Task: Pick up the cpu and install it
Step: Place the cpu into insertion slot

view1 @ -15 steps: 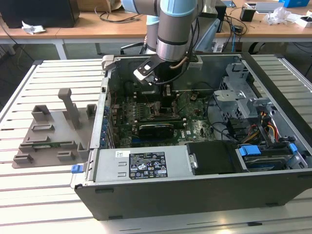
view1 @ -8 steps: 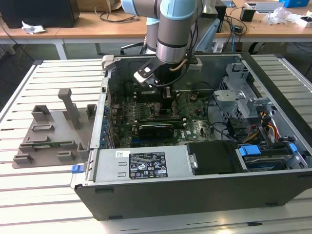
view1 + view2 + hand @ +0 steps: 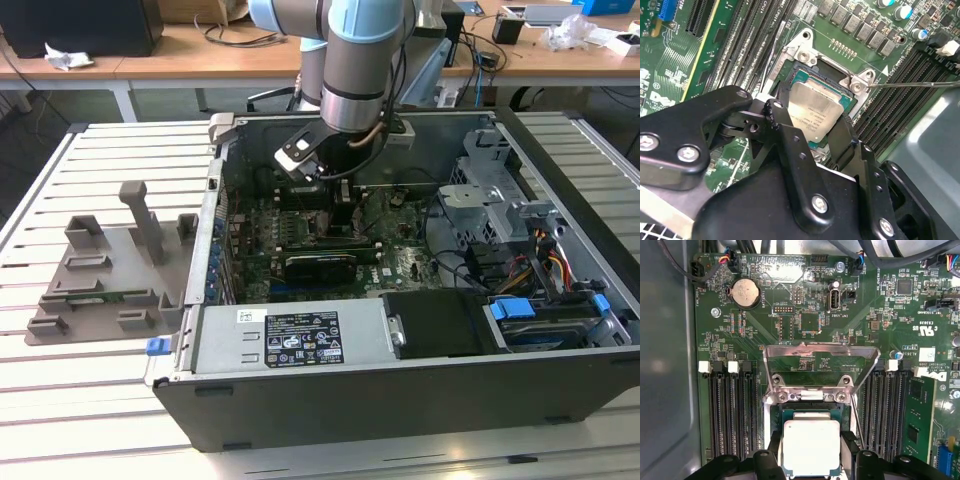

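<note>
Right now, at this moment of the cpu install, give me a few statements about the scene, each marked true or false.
1. The gripper is down inside the computer case, at the cpu socket. True.
2. The socket's metal load plate is closed over the cpu. False: the plate is flipped open and lies beyond the socket, leaving the cpu's silver top uncovered.
3. The grey fixture sits inside the case. False: it rests on the slatted table outside the case, at the exterior view's left.
4. A coin cell battery sits on the motherboard. True.
</note>
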Motion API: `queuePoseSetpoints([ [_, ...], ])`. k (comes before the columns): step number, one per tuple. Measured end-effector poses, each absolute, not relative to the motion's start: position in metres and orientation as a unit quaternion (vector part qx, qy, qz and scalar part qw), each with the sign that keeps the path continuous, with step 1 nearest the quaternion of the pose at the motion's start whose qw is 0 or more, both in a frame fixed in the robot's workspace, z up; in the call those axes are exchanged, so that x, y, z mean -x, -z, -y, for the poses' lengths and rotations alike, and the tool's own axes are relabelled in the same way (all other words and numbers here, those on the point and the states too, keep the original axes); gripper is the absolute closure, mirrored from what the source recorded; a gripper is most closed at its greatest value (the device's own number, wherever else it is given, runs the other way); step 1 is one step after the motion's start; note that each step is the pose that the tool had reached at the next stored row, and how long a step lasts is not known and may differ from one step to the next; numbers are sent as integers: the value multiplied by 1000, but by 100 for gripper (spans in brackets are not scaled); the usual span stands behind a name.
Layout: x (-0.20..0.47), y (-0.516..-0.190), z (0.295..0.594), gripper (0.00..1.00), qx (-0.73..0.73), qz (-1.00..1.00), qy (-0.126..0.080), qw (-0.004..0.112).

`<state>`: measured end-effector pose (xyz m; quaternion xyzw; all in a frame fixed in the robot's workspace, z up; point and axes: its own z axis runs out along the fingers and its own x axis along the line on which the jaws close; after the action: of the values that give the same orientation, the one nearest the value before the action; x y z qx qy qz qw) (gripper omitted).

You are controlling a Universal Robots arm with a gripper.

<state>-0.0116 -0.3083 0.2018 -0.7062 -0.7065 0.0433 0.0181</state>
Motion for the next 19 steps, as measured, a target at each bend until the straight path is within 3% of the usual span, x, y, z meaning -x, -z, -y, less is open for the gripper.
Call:
queuePoseSetpoints([
  [8,11,-201,308,46,705,707,-43,18],
  [10,11,-200,308,38,705,707,-43,18],
  [19,11,-201,310,38,705,707,-44,18],
])
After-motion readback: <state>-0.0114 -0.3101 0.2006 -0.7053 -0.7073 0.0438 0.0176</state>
